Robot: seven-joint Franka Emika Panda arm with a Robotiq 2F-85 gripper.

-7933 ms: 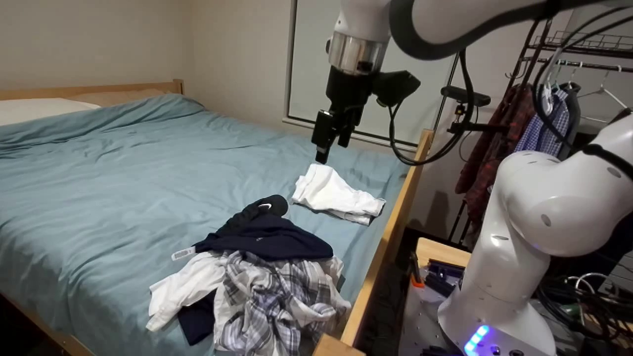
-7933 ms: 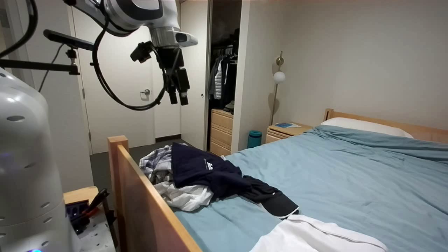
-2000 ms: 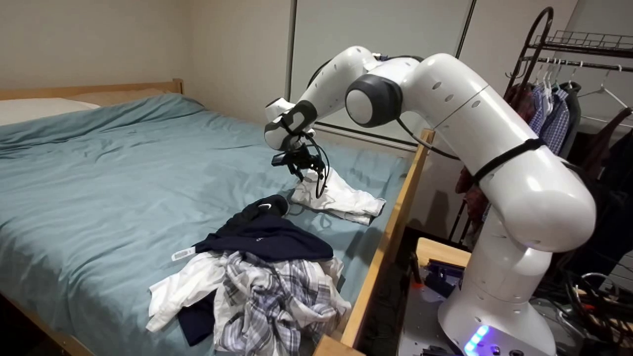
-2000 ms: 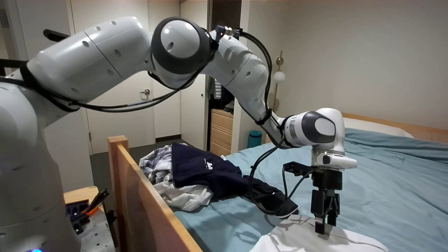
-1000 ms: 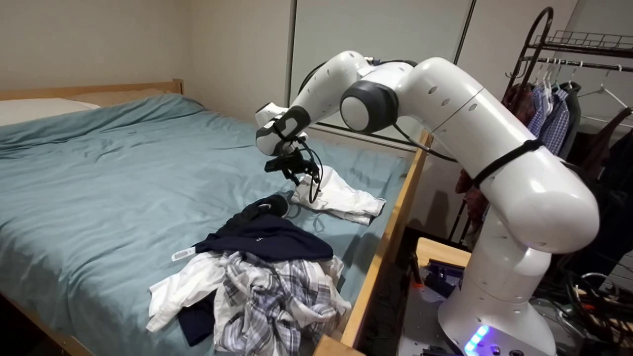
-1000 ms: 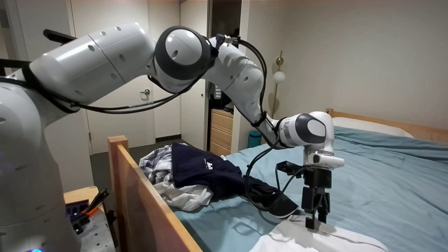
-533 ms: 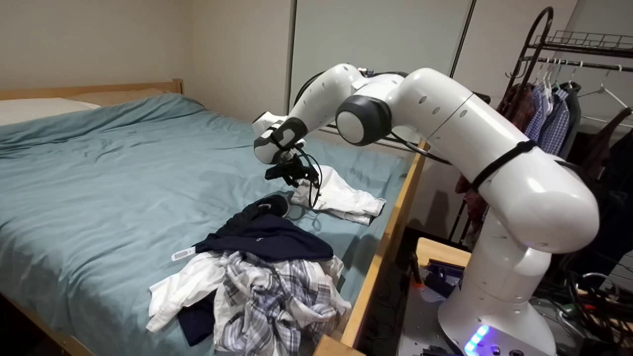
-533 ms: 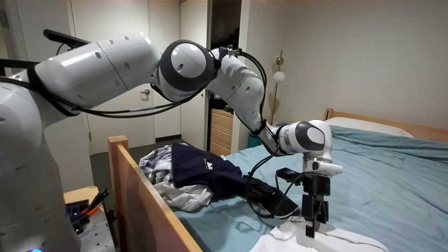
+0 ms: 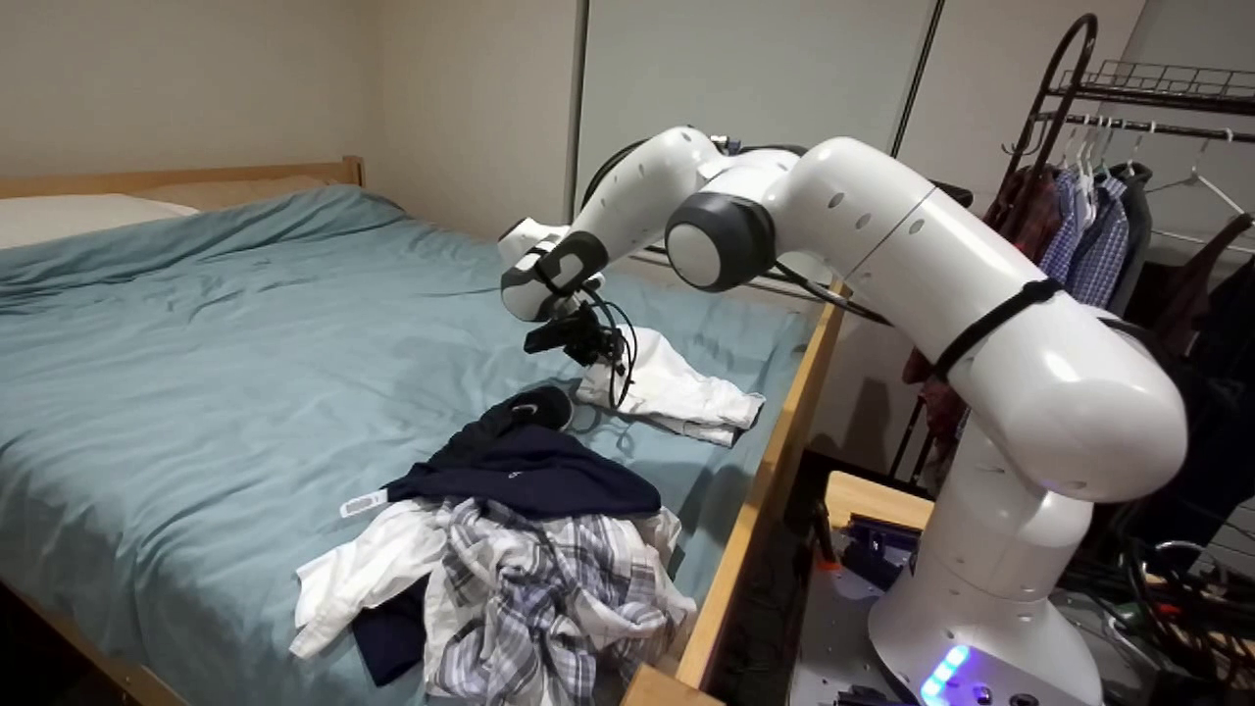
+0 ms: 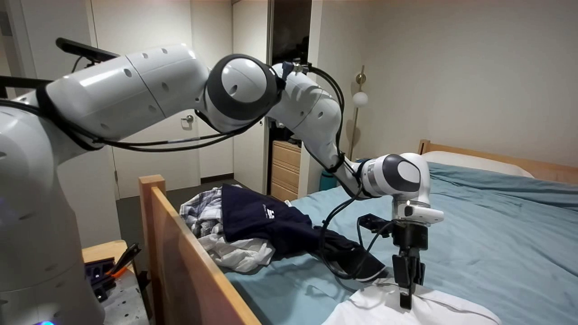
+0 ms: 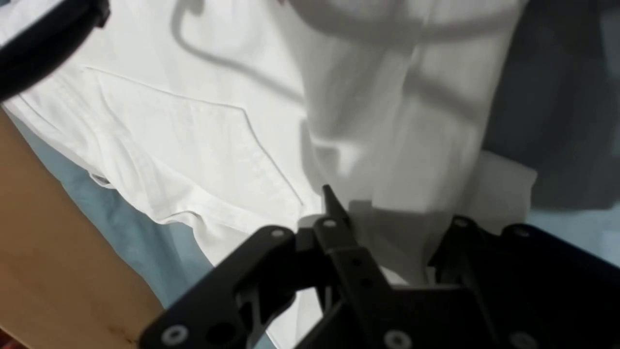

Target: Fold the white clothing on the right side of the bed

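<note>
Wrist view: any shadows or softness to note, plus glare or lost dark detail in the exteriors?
Wrist view: a thin curved shadow and broader ones fall across the white clothing; the tool looks a little soft and very dark. Both exterior views: bright highlights on the white arm. In an exterior view: the closet interior is close to black.

White clothing cut off below in an exterior view, gripper cropped and blurred in the wrist view, any grip hard to judge, print on navy garment too small to read
</note>
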